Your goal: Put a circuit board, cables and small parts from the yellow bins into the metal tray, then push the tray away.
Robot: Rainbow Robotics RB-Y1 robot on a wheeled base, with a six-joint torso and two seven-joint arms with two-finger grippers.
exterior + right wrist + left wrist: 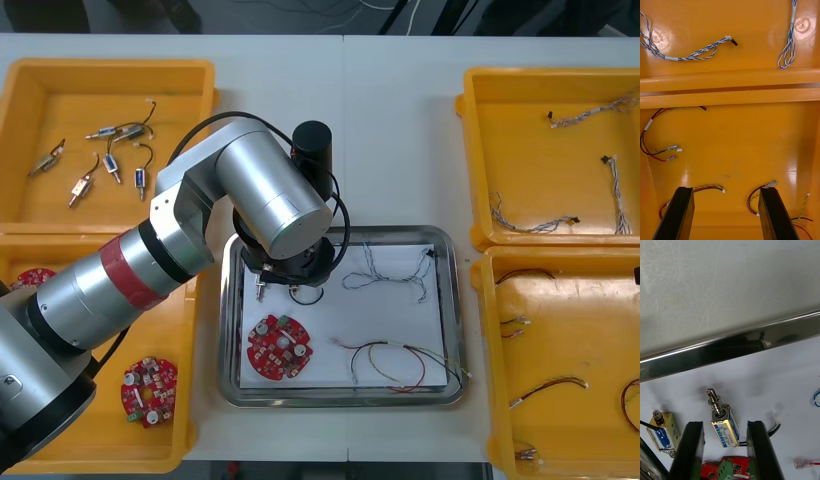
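My left gripper is low inside the metal tray, hidden under its wrist in the front view. It is open, and a small metal part lies on the white floor between its fingers with a thin gap on each side. A second small metal part lies just outside one finger. The tray also holds a red circuit board, a blue and white cable and a red and yellow cable. Over the near right yellow bin, my right gripper is open and holds nothing.
The far left bin holds several small metal parts. The near left bin has circuit boards. Blue and white cables lie in the far right bin. Red and yellow cables lie in the near right one.
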